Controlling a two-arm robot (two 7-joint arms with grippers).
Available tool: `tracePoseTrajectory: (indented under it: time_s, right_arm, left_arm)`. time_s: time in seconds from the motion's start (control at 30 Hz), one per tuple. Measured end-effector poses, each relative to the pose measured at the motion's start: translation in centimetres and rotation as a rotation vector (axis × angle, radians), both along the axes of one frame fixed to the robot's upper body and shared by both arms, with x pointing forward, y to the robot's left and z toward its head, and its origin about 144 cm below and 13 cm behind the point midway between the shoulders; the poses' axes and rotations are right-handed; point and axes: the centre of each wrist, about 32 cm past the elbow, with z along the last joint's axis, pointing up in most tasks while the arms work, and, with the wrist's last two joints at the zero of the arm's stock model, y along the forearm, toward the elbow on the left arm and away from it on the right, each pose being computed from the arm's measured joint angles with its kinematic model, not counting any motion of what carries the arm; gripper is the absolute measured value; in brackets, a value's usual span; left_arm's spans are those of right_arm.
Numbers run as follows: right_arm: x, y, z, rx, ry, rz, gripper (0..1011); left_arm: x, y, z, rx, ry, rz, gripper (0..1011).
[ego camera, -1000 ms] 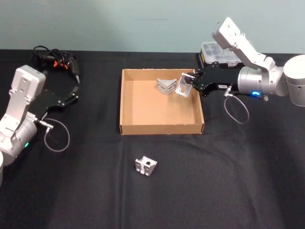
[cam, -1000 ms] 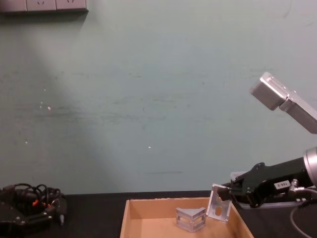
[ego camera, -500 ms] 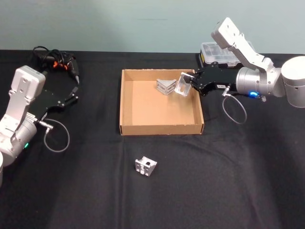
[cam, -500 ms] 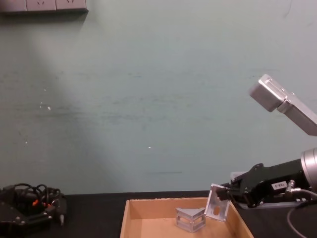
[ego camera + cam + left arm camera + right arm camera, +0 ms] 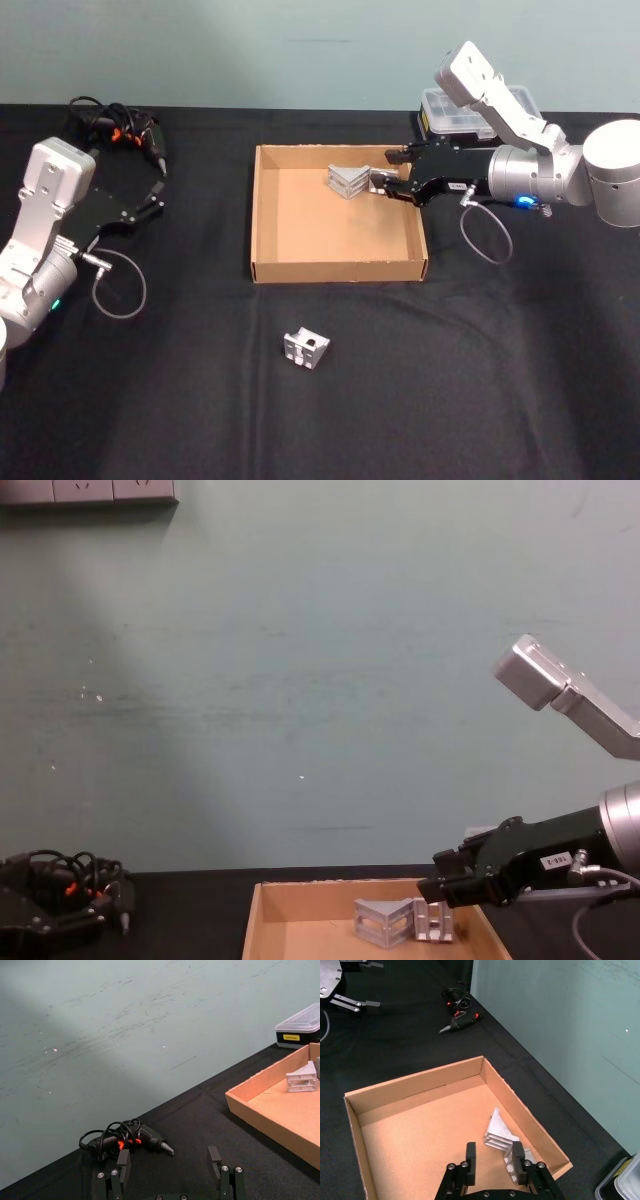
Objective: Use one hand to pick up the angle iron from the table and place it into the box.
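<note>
Tabletop of flat black matte (image 5: 450, 380) carries a shallow tan cardboard box (image 5: 338, 270) at centre. Black two-finger right gripper (image 5: 385, 172) reaches in from 3 o'clock and hangs over the box's 1 o'clock corner, fingers spread, pinching nothing. Under it a small silver angle iron (image 5: 379, 180) lies on the box floor, just beside one finger (image 5: 518, 1155) in the right wrist view; whether they touch, cannot tell. At that piece's 9 o'clock, just beside it, a silver triangular angle iron (image 5: 347, 180) also rests in the box near the far wall. A third silver angle iron (image 5: 306, 349) sits on the tabletop at the box's 6 o'clock, well apart from it. Black left gripper (image 5: 158, 197) is parked at the box's 9 o'clock, well apart, fingers spread and empty. Black hot glue gun with coiled cable (image 5: 120, 128) lies at the table's 11 o'clock, near the left gripper. Black plastic case with clear lid (image 5: 300, 1027) stands at the box's 2 o'clock, behind the right arm.
</note>
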Motion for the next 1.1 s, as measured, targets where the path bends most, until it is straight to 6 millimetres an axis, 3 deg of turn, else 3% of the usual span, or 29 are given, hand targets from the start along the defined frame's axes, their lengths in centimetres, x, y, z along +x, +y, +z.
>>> tracePoseTrajectory:
  time_s: [0.23,0.67,1.1]
  right_arm:
    - [-0.1,0.0,-0.1,-0.001,-0.001,0.002,670]
    - [-0.3,-0.1,-0.3,0.004,0.001,0.004,1003]
    - [-1.1,-0.5,0.9,0.067,-0.046,-0.013,1002]
  left_arm:
    - [0.0,0.0,0.0,0.0,0.0,0.0,1000]
    - [0.0,0.0,0.0,0.0,0.0,0.0,1000]
    - [0.0,0.0,0.0,0.0,0.0,0.0,1000]
